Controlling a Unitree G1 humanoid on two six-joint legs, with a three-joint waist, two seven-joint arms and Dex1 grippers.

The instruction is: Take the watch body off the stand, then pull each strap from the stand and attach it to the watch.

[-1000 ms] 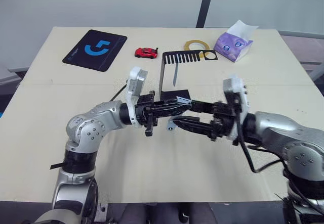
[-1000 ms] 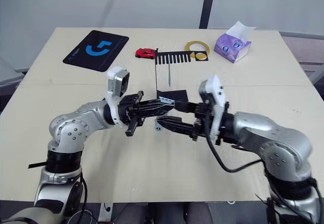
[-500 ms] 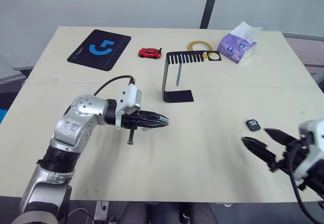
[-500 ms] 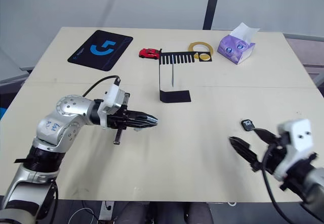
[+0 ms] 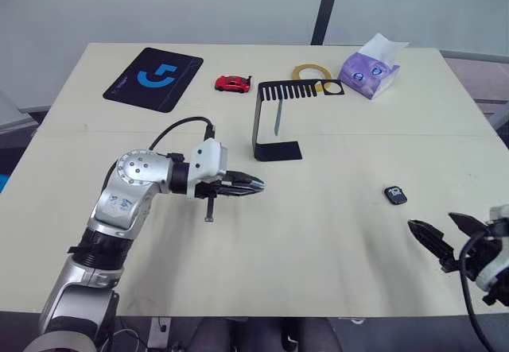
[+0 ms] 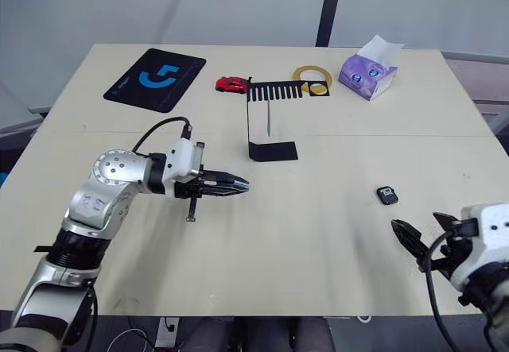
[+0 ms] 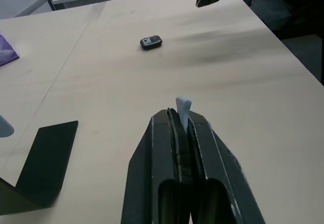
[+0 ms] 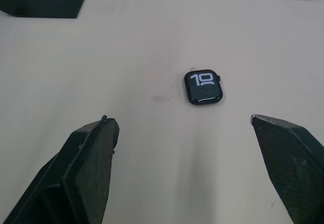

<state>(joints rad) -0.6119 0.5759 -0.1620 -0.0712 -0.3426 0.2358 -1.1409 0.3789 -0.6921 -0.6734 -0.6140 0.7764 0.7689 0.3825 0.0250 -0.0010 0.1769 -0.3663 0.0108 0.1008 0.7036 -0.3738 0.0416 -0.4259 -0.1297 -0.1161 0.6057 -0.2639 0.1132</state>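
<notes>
The watch body (image 5: 395, 195) lies flat on the table at the right, screen up with light marks (image 8: 203, 87). My right gripper (image 5: 433, 225) hovers open just in front of it, toward the table's front edge, fingers spread wide (image 8: 183, 121). My left gripper (image 5: 256, 185) is shut on a pale blue strap, whose tip (image 7: 183, 107) pokes out between the fingers. It hangs left of centre, in front of the stand (image 5: 258, 121). A second pale strap (image 5: 277, 118) hangs from the stand's comb arm.
A black mouse pad (image 5: 151, 78) with a blue logo lies at the back left. A red toy car (image 5: 231, 83), a tape roll (image 5: 309, 72) and a purple tissue pack (image 5: 367, 67) sit along the back behind the stand. The front table edge runs close to the right gripper.
A second ago both grippers met in front of the stand. They have parted: the right arm pulled back to the front right, the watch body now lies on the table, the left keeps the strap.
</notes>
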